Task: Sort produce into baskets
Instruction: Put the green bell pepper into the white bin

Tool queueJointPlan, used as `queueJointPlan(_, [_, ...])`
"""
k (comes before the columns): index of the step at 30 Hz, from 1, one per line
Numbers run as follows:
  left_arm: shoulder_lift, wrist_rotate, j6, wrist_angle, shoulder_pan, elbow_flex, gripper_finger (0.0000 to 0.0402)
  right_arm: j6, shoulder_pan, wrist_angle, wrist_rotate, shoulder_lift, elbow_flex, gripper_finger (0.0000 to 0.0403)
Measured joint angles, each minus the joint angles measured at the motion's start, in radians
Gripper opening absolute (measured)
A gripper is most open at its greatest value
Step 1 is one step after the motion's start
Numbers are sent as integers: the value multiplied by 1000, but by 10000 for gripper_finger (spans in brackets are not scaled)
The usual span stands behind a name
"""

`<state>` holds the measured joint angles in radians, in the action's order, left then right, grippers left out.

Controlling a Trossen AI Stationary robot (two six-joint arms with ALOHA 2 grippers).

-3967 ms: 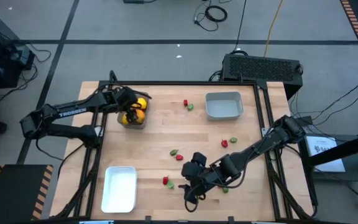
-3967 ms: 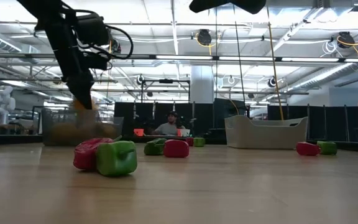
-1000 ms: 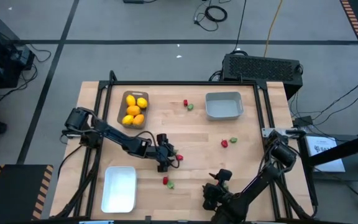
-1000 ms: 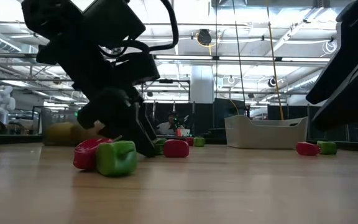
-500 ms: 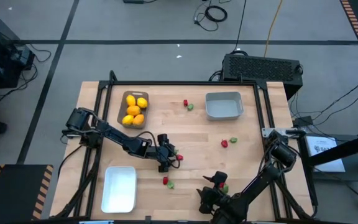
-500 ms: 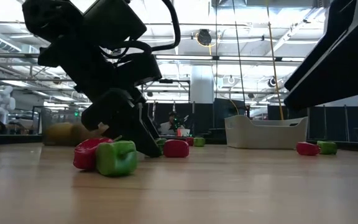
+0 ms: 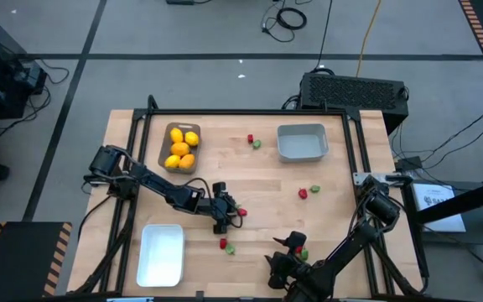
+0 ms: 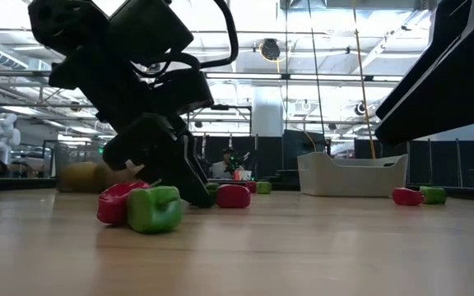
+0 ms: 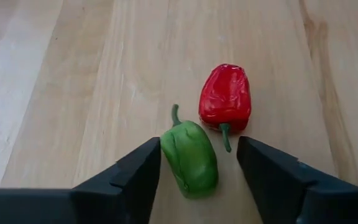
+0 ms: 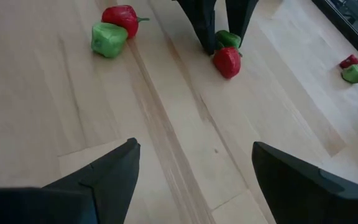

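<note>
Compared with a second ago, we see the left tool (image 9: 197, 171) narrowing its jaws around the green pepper (image 9: 189, 158); the arm itself sits in the same spot near the middle of the desk (image 7: 325, 226). The jaws are still apart and we see slim gaps on both sides of the pepper, so it is bracketed but not yet clamped. We judge this the start of a grasp for the next sorting move. The red pepper (image 9: 225, 98) lies just beyond the tool's tips, touching or nearly touching the green one, and may be nudged as the jaws close.

The right tool (image 10: 191, 168) waits by the near edge of the desk, jaws wide apart and empty. Ahead of it lie another green and red pair (image 10: 114, 28) and the left tool's own pair.

The brown basket (image 7: 164, 134) far behind the left tool holds the yellow and orange fruits (image 7: 180, 148); the white basket (image 7: 161, 256) and the grey-blue basket (image 7: 302, 143) look empty.

In the low view the left arm hides its own grasp, and from above the pepper is nearly covered
</note>
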<state>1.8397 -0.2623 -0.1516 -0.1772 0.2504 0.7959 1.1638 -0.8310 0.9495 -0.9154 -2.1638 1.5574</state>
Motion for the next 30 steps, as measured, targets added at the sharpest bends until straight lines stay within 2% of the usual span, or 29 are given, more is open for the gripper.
queueJointPlan(7, [0,-1,3,7,1,0,159,0,0,-1,0,0,0,297])
queueJointPlan(13, [-19,-17,6,72,23,-1,126,-1,0,0,0,0,0,297])
queueJointPlan(21, [-112,-18,1,208,75,-7,114,-1,0,-4,0,0,0,297])
queueJointPlan(30, [-296,-60,-26,291,136,-5,113,-4,0,-11,1,0,0,297])
